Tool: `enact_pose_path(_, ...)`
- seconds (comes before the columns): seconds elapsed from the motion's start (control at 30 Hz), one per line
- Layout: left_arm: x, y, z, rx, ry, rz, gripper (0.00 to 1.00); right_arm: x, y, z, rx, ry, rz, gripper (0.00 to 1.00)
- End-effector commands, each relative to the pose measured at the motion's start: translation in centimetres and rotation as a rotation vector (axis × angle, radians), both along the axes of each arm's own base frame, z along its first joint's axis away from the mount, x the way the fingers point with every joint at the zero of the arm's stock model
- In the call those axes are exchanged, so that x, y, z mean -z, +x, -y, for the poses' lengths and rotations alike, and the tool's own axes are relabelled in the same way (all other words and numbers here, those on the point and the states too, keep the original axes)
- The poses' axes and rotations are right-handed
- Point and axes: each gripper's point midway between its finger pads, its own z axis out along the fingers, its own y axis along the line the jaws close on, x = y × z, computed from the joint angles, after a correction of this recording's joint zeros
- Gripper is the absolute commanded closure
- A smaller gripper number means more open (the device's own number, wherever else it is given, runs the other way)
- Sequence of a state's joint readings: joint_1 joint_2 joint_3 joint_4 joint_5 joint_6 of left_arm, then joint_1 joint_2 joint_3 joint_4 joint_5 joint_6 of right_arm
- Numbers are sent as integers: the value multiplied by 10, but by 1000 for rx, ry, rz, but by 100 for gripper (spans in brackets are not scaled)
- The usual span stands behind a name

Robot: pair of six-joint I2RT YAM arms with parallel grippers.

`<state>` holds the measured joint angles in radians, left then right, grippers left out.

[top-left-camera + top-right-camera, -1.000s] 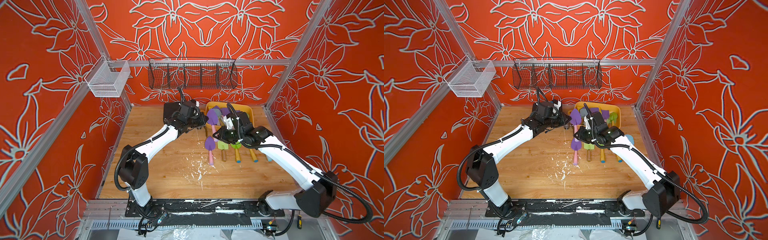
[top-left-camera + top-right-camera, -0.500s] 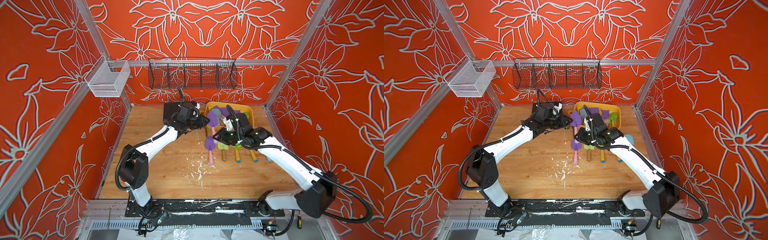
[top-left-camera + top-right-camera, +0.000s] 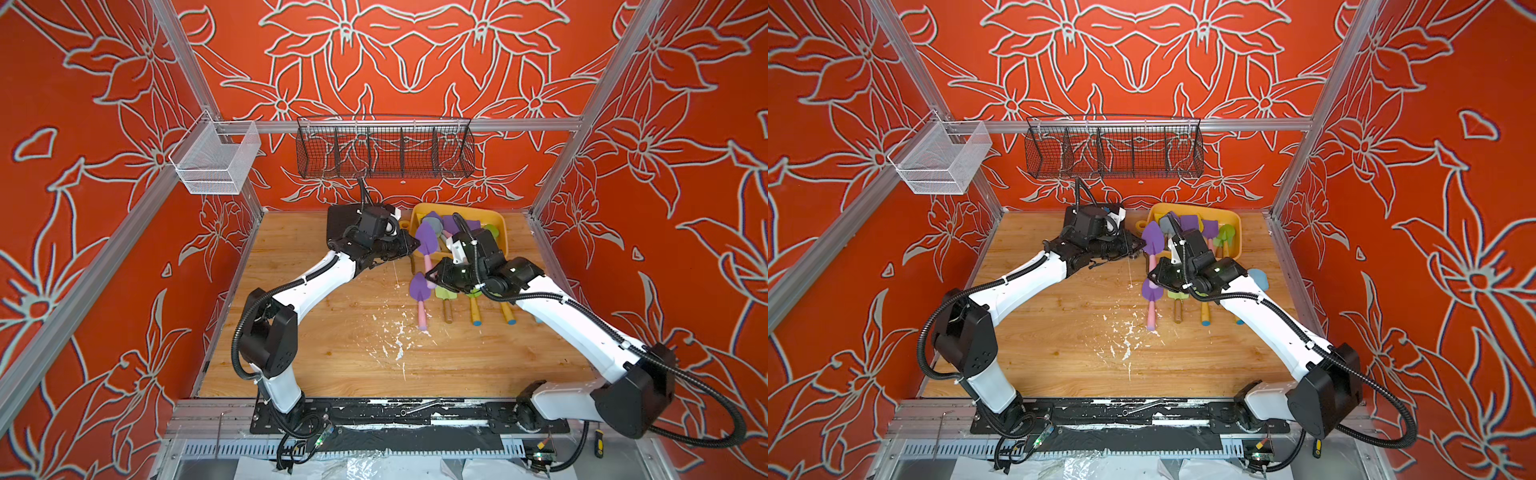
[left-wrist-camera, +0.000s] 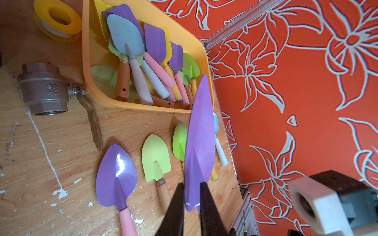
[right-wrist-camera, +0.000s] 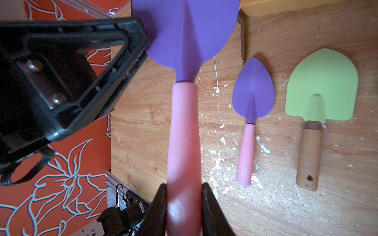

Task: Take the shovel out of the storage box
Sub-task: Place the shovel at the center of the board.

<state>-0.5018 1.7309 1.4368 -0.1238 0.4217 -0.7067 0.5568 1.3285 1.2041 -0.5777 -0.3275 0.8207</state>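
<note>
The purple-bladed pink-handled shovel [image 3: 427, 240] hung clear of the shallow yellow-orange plastic storage box [image 3: 500, 226], just beside its near corner. It was raised above the wooden table [image 3: 353, 357] and the row of other shovels [image 3: 419, 286] lying there. Your right gripper [image 5: 184, 188] was clamped on the handle, and your left gripper [image 4: 192, 187] was pinched onto the blade, edge-on.

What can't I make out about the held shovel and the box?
Held purple shovel: blade tip cut off by the right wrist view's edge; handle end hidden inside the right gripper.
Storage box: whatever lies under the piled shovels, left wrist view; near side behind the right arm, both top views.
Table shovels: blades mostly under the right arm, both top views.
</note>
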Motion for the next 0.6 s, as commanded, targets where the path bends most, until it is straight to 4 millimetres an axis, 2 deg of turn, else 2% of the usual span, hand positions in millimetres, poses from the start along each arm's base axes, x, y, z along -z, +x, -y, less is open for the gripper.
enact_pose_path(0.0, 5, -3, 6, 34, -7, -3, 85, -9, -6, -5, -18, 41, 17, 100)
enact_pose_path(0.07, 6, -3, 7, 39, -10, -4, 89, -9, -6, -6, -27, 44, 16, 100)
enact_pose_path(0.17, 6, -4, 7, 47, -10, -6, 100, -7, -7, -7, -34, 41, 10, 100)
enact_pose_path(0.57, 8, -12, 0, 55, -10, 8, 100, -1, -7, -9, -46, 41, 10, 100)
